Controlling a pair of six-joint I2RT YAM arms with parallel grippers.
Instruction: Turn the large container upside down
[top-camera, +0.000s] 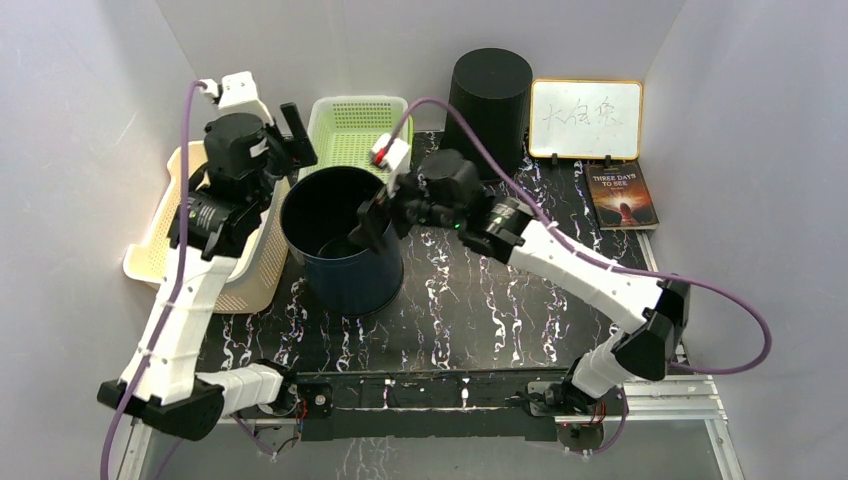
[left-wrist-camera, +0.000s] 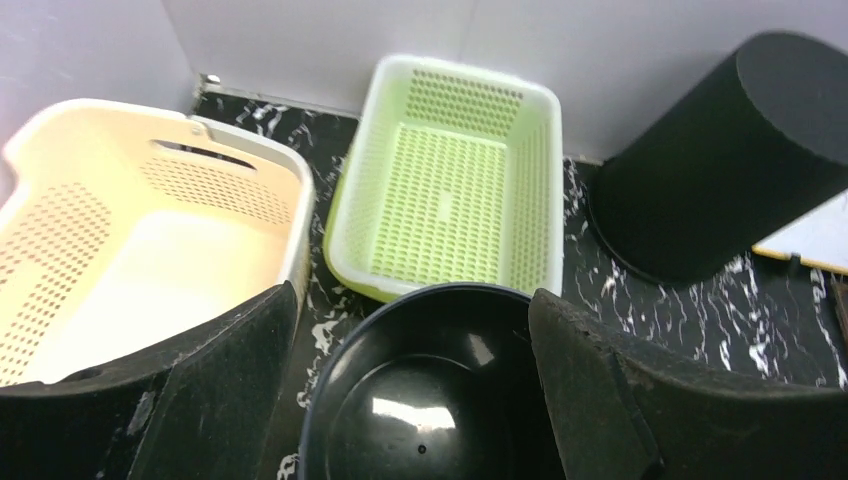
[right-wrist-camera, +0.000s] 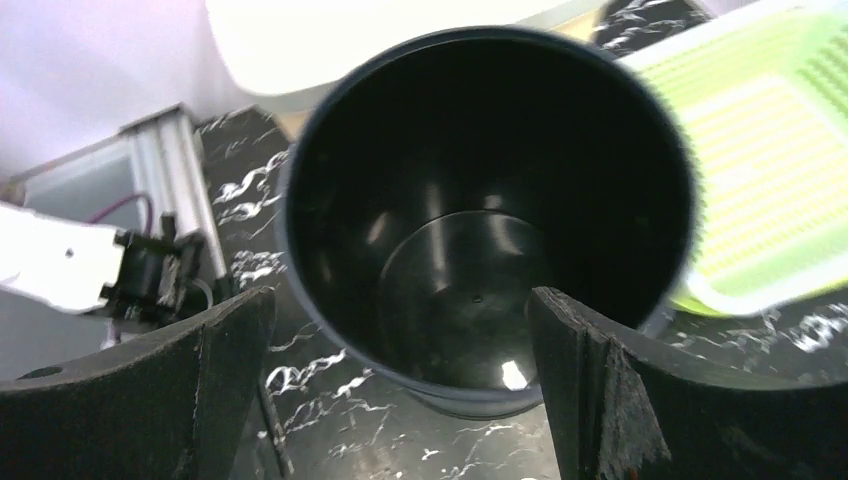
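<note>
A cream perforated plastic basket (top-camera: 165, 250) is sitting at the far left of the black white-veined marble-look surface (top-camera: 480, 300), partly under the left arm. The left claw (top-camera: 289, 140) is hanging above the gap between that basket and the large dark round plastic container (top-camera: 350, 282). In the left wrist view this claw (left-wrist-camera: 412, 300) is standing released, with its black fingers (left-wrist-camera: 235, 385) spread wide on either side of the container's (left-wrist-camera: 420, 425) near rim and nothing between them.

The container is standing upright just left of the surface's centre, with its mouth facing up and its glossy bottom showing inside. It is resting just beside the cream basket, and a light green perforated plastic basket (top-camera: 358, 128) is lying right behind it.

The right claw (top-camera: 372, 224) is reaching in over the container's right rim. From its own wrist camera the claw (right-wrist-camera: 395, 300) is also gaping released, and its fingers (right-wrist-camera: 590, 390) are framing the container's (right-wrist-camera: 470, 290) open mouth. I cannot tell whether either finger is touching the rim.

Farther right, at the back wall, a black cylinder (top-camera: 488, 95) is standing with its closed end up. Beside it a small wood-framed whiteboard (top-camera: 585, 118) is leaning upright, and a dark book (top-camera: 622, 196) is lying flat in front of the board.
</note>
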